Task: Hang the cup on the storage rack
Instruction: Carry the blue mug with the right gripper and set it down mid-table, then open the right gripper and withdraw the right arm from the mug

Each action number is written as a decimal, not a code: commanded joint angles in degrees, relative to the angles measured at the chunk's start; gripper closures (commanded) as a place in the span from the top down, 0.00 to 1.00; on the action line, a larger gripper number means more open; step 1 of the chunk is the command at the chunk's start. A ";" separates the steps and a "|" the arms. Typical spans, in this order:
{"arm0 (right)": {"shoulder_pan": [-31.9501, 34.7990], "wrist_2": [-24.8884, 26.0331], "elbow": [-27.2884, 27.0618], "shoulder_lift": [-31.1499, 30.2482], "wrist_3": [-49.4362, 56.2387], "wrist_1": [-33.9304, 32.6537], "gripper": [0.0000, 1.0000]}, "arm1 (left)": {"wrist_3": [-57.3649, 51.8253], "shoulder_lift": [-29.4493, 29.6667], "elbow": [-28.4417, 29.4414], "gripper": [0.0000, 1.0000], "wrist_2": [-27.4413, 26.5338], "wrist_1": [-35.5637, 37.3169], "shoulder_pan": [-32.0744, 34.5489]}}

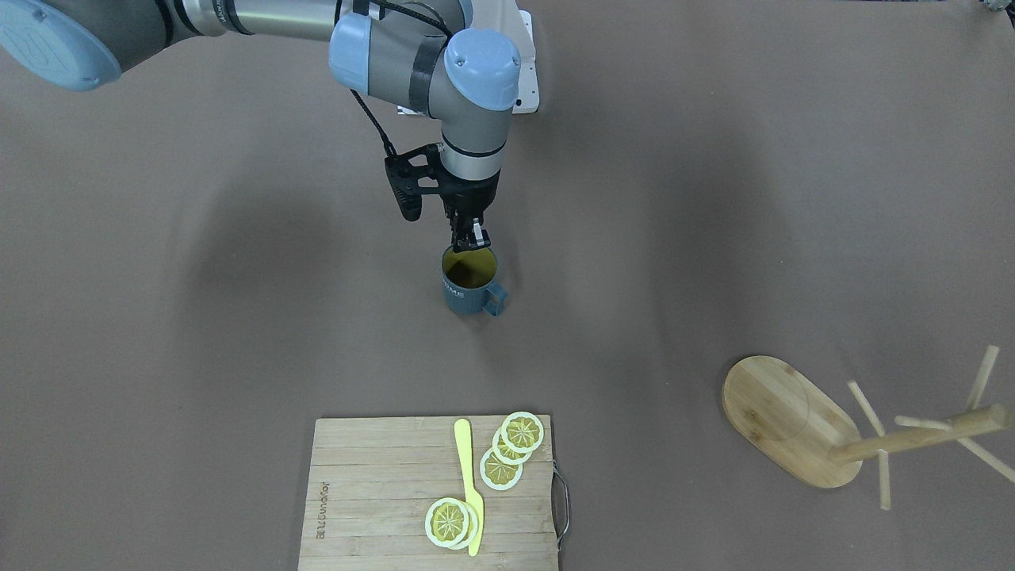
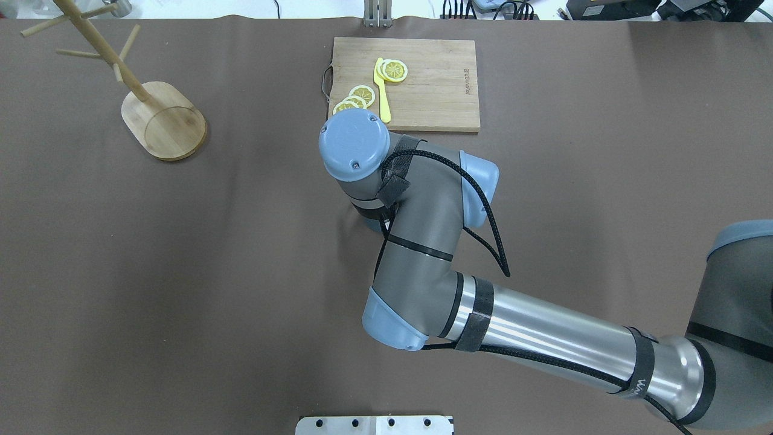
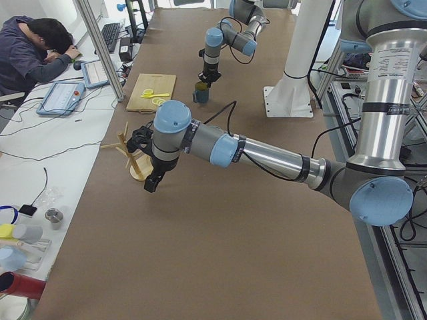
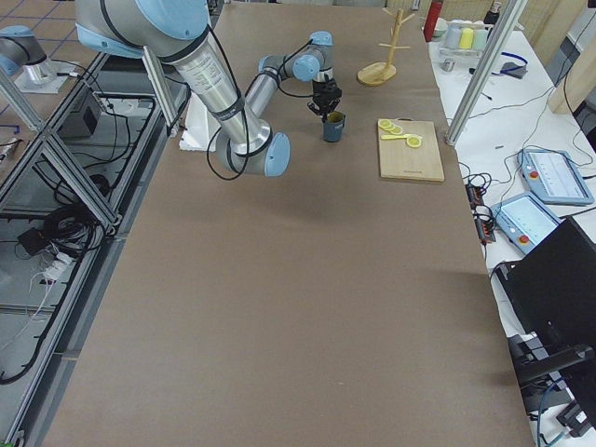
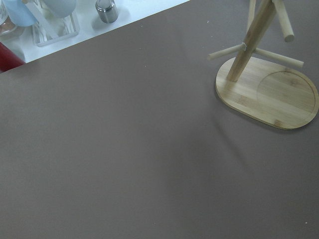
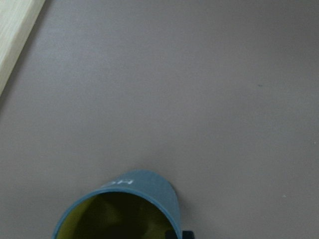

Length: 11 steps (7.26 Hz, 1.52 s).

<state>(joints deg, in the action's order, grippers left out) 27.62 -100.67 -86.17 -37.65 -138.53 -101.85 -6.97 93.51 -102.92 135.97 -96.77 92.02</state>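
The cup (image 1: 468,295), teal-blue with a yellowish inside, stands upright on the brown table, its handle toward the table's left end. It also shows in the right wrist view (image 6: 144,186). My right gripper (image 1: 471,240) points straight down onto the cup's robot-side rim with its fingers close together on the wall; one fingertip (image 6: 180,234) shows by the rim. The overhead view hides the cup under the right arm. The storage rack (image 1: 781,420) (image 2: 164,121) (image 5: 269,94) stands far off at the table's left. My left gripper (image 3: 152,183) hangs near the rack; I cannot tell its state.
A bamboo cutting board (image 1: 373,492) (image 2: 435,90) with lemon slices (image 1: 522,432) and a yellow knife (image 1: 469,484) lies beyond the cup on the operators' side. Bottles and a tray (image 5: 50,20) sit past the table's left end. A person (image 3: 33,50) sits at a desk.
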 commanded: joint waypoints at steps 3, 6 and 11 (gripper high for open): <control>2.59 -0.31 -5.39 -2.49 9.48 -0.37 1.00 | 0.03 0.10 0.00 0.99 0.00 0.00 0.00; 10.75 -3.19 -14.89 -13.12 27.28 -0.46 1.00 | -0.15 0.10 -0.61 0.99 0.09 0.00 0.00; 30.43 -17.96 -18.95 -29.02 71.90 0.33 1.00 | 6.70 -1.21 -1.67 0.99 0.70 -14.09 -1.04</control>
<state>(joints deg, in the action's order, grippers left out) 52.84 -115.58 -104.12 -62.20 -78.56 -101.60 -2.06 93.17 -104.48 136.26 -104.78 91.70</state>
